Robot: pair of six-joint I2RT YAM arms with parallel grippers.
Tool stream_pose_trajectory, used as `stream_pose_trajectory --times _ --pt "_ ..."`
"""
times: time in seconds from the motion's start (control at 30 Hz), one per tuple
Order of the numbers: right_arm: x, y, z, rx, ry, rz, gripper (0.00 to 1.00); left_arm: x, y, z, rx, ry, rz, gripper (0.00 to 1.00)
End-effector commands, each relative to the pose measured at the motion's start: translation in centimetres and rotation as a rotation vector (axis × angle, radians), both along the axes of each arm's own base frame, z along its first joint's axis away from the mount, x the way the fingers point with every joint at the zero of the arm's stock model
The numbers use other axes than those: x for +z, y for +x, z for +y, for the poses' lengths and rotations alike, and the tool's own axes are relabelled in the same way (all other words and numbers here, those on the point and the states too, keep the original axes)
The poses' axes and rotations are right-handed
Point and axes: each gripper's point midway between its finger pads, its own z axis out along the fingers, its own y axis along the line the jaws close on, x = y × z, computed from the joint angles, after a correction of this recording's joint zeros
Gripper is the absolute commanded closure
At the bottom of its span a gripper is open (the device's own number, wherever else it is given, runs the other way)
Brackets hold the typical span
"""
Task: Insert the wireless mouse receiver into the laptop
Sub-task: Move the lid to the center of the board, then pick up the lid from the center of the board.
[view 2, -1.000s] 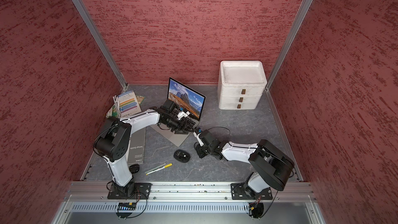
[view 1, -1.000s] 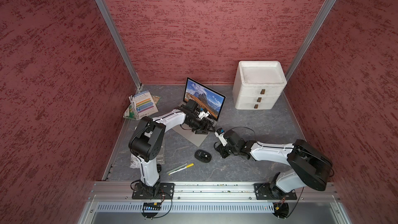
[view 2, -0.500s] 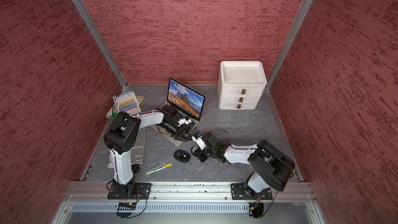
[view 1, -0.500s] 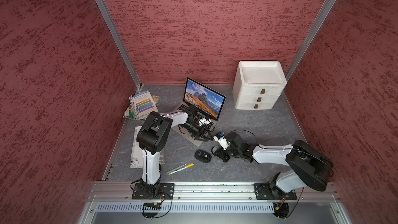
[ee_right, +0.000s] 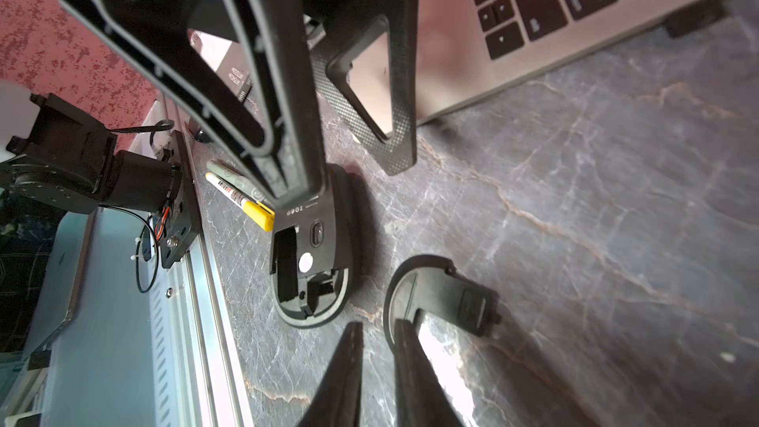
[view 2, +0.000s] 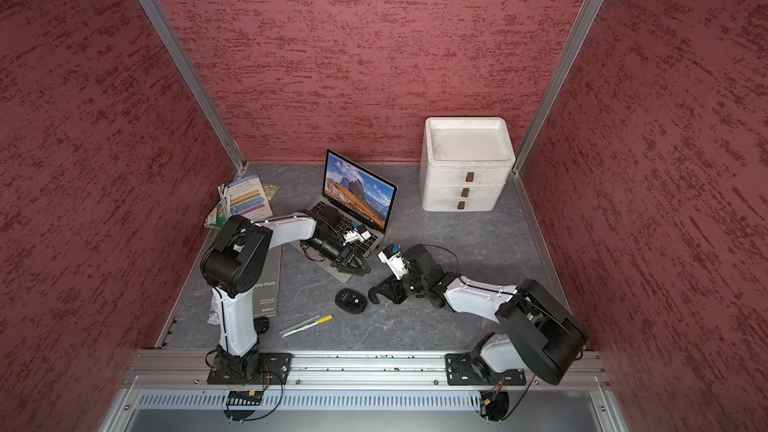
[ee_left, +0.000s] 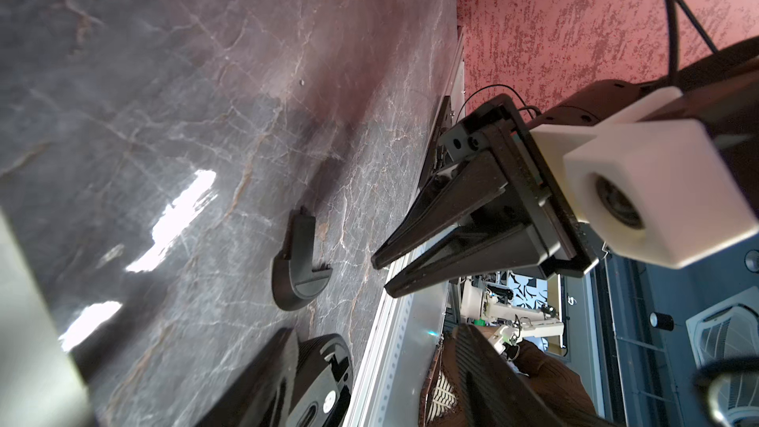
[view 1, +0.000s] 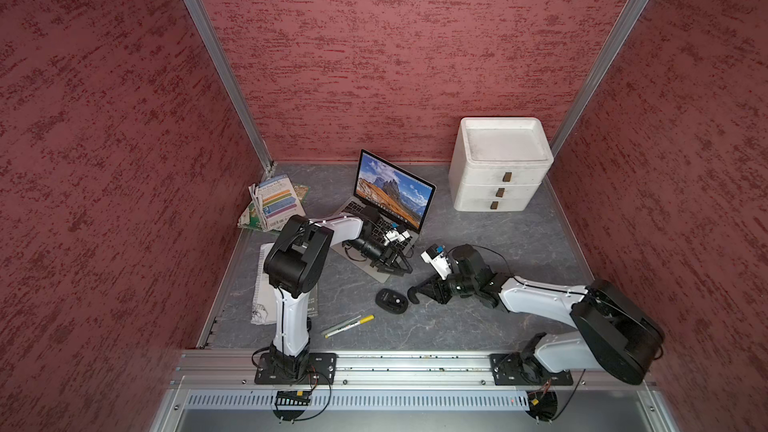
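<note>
White three-drawer chest (view 1: 498,184) stands shut beside the open silver laptop (view 1: 390,193), rear-right on the marbled surface (view 1: 478,317). Upturned black mouse (ee_right: 316,240) bares its compartment, with the curved lid (ee_right: 443,297) beside it. Left hand (ee_right: 348,180) gapes wide; right hand (ee_left: 382,275) is barely parted and empty.

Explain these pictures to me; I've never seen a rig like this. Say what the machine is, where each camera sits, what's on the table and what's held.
The machine is two robot arms bolted to a rail at the edge of the table. Two pictures look down from overhead, side by side; the other two come from a camera on each wrist. On the table lie an open laptop, an upturned mouse, its cover beside it, two pens, booklets and white drawers. The left arm's fingers hang wide apart between laptop and mouse; the right arm's fingers stand slightly apart by the cover. Neither pair holds anything.
</note>
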Motion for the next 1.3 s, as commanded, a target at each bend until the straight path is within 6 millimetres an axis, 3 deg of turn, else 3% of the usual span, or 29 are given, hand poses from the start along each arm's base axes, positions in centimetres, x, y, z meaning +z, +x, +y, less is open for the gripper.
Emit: stream_pose_trajectory --times 0.0,0.17,0.27,0.4,0.77,1.0,1.27 --pt "-0.9 0.2 -0.7 -0.087 -0.058 0.122 0.79 -0.3 0.0 0.1 0.033 0.055 0.017 0.34" --pt "-1.7 -1.2 -0.3 -0.158 -0.018 0.329 0.74 -2.6 -2.3 -0.3 -0.002 0.162 0.095 0.33" --pt "-1.8 -1.0 -0.3 -0.175 -0.011 0.333 0.72 -3.3 -2.4 -0.2 -0.008 0.188 0.091 0.34" --pt "-3.9 -1.0 0.3 -0.163 -0.029 0.421 0.73 -3.9 -2.1 -0.5 -0.006 0.202 0.109 0.42" --pt "-5.3 0.0 0.6 -0.220 0.011 0.494 0.74 -5.5 -3.0 -0.6 -0.006 0.227 0.192 0.55" --pt "-5.4 0.6 1.1 -0.244 0.049 0.511 0.79 -6.1 -3.3 -0.9 0.000 0.219 0.245 0.68" --pt "-5.0 1.1 1.2 -0.271 0.081 0.504 0.93 -6.2 -3.2 -1.0 0.004 0.214 0.239 0.72"
